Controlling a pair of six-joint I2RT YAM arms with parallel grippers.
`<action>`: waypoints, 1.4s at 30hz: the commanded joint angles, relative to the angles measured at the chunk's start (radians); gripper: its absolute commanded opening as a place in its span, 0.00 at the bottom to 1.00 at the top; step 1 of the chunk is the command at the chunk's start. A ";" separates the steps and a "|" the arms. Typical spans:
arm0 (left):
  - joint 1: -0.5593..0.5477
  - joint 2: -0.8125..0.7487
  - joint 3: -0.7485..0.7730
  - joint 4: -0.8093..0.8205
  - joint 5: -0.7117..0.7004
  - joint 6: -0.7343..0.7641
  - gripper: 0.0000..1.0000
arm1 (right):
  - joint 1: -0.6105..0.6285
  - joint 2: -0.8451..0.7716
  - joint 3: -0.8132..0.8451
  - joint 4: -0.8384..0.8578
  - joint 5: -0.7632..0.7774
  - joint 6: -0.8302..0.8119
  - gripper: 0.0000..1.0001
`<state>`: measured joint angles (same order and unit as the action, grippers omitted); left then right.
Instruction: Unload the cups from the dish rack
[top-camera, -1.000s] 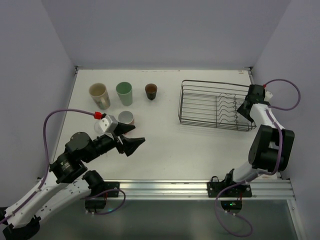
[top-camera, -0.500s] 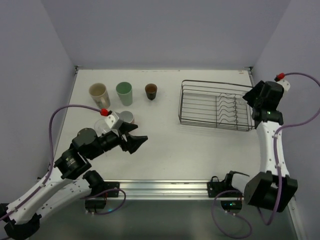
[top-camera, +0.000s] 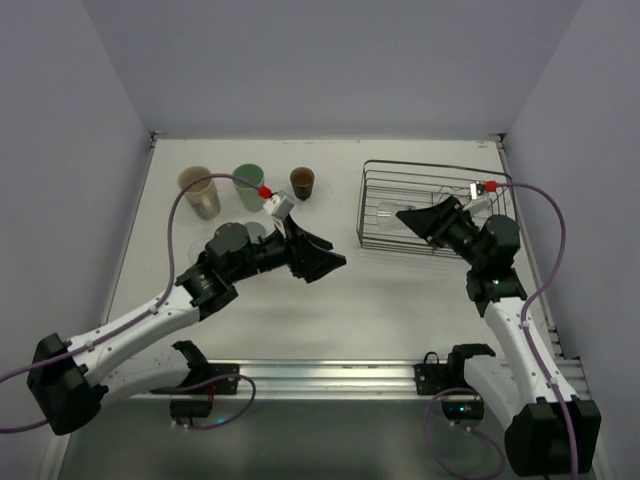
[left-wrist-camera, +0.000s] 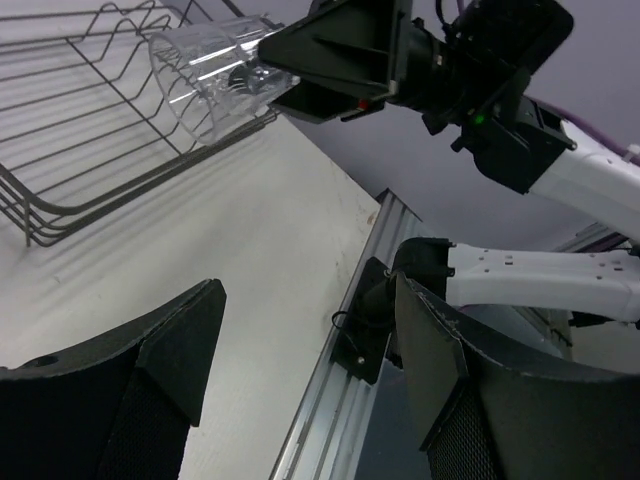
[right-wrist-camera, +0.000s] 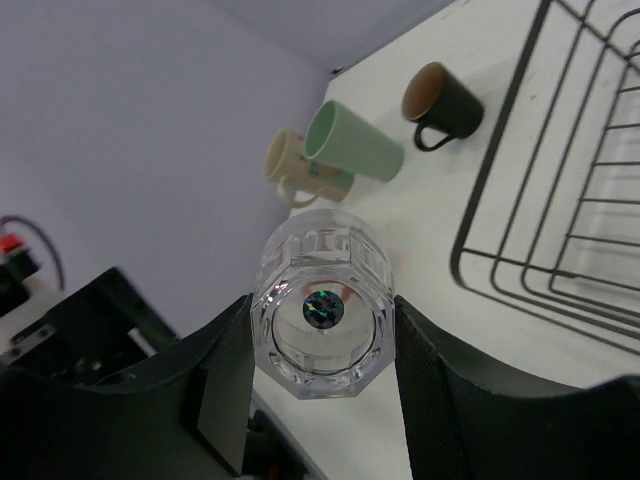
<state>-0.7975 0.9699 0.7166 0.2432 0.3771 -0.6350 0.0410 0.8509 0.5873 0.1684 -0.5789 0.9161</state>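
Note:
My right gripper (top-camera: 405, 215) is shut on a clear faceted glass cup (top-camera: 383, 213) and holds it on its side above the left part of the dark wire dish rack (top-camera: 470, 250). The right wrist view shows the glass (right-wrist-camera: 322, 305) end-on between the two pads, with the rack (right-wrist-camera: 560, 200) at the right. My left gripper (top-camera: 328, 268) is open and empty over the table left of the rack. Its wrist view (left-wrist-camera: 305, 300) shows the glass (left-wrist-camera: 210, 75) and the rack (left-wrist-camera: 80, 120). A cream cup (top-camera: 199, 190), a mint green cup (top-camera: 248, 183) and a dark brown cup (top-camera: 302, 182) stand at the back left.
The left arm (top-camera: 235, 255) crosses the table in front of the row of cups and hides what lies under it. The metal rail (top-camera: 330, 375) runs along the near table edge. Walls close the table on the left, back and right.
The left arm swung right and forward towards the table's middle. The right arm swung in from the far right edge over the rack's left part, now with a clear glass in its jaws.

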 joint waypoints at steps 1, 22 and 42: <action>-0.012 0.111 0.061 0.221 0.042 -0.130 0.75 | 0.020 -0.070 -0.027 0.282 -0.162 0.171 0.32; -0.052 0.363 0.201 0.398 0.043 -0.178 0.68 | 0.109 -0.069 -0.165 0.474 -0.242 0.253 0.32; -0.052 0.161 0.202 -0.011 -0.199 0.041 0.00 | 0.151 -0.038 -0.149 0.435 -0.194 0.211 0.99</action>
<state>-0.8471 1.1732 0.8703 0.3889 0.2794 -0.7090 0.1898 0.8463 0.4141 0.6540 -0.7975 1.1870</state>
